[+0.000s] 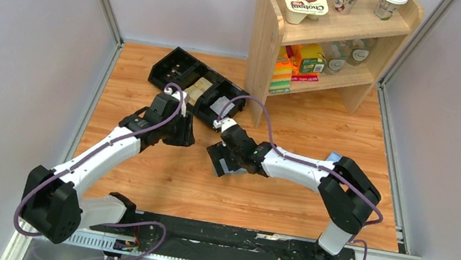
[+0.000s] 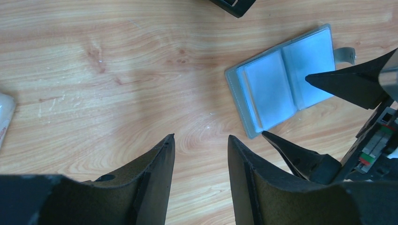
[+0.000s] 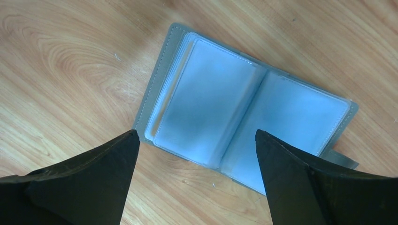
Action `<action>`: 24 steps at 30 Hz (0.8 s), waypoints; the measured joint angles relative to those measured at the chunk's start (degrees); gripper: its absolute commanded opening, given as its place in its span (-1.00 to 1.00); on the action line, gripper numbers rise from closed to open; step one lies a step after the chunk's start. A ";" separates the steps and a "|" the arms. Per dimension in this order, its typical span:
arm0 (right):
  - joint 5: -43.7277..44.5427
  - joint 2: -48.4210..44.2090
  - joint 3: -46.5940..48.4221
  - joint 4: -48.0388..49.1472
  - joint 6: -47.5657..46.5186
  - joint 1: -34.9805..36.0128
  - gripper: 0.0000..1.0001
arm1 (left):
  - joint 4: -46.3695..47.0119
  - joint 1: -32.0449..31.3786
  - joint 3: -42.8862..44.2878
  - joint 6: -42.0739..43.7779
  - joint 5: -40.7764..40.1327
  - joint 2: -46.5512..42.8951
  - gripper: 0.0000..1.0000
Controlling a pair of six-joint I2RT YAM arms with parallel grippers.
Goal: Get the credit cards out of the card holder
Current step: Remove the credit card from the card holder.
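The wooden table [image 1: 159,174] carries the card holder [image 3: 244,117], lying open near its middle. A black tray [image 1: 196,87] lies toward the far edge. A wooden shelf [image 1: 264,45] stands at the far right corner. Something white [image 2: 4,117], maybe a packet, lies there too.

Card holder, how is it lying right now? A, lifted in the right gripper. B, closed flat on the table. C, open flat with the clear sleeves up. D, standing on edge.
C: the card holder lies spread open on the table, both clear sleeve pages facing up.
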 measured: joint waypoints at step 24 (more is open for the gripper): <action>-6.88 0.87 -4.81 7.56 0.26 -4.24 0.51 | 3.96 -3.91 0.00 -2.40 3.06 6.27 0.07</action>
